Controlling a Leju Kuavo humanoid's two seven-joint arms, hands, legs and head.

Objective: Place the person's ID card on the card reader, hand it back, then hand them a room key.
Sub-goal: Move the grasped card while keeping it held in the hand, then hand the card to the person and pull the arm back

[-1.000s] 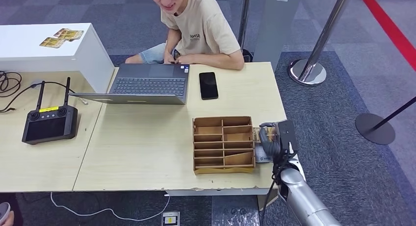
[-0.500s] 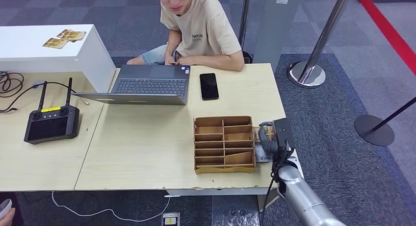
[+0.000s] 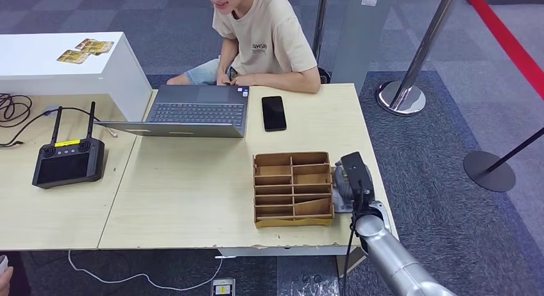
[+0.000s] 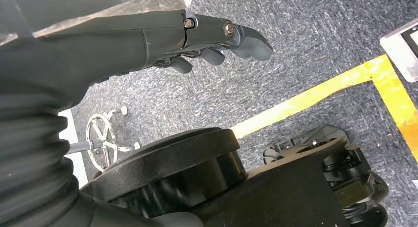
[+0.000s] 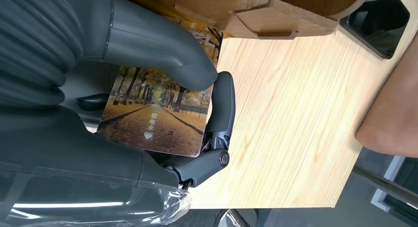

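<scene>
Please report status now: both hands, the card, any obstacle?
Right hand grips room key card beside cardboard organizer. Left hand hangs, holds nothing. Nothing blocking.

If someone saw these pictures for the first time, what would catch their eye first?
Probably the right hand holding a card with an autumn avenue picture, just beside the cardboard organizer near the table's right edge. Next, the person seated at the far side behind an open laptop and black phone.

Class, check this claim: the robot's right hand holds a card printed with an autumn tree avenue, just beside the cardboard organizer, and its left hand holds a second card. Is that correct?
Not quite. The left hand holds nothing; the left wrist view shows it hanging over the carpet with its fingers apart. The rest stands: the right hand holds the autumn-avenue card beside the cardboard organizer.
</scene>
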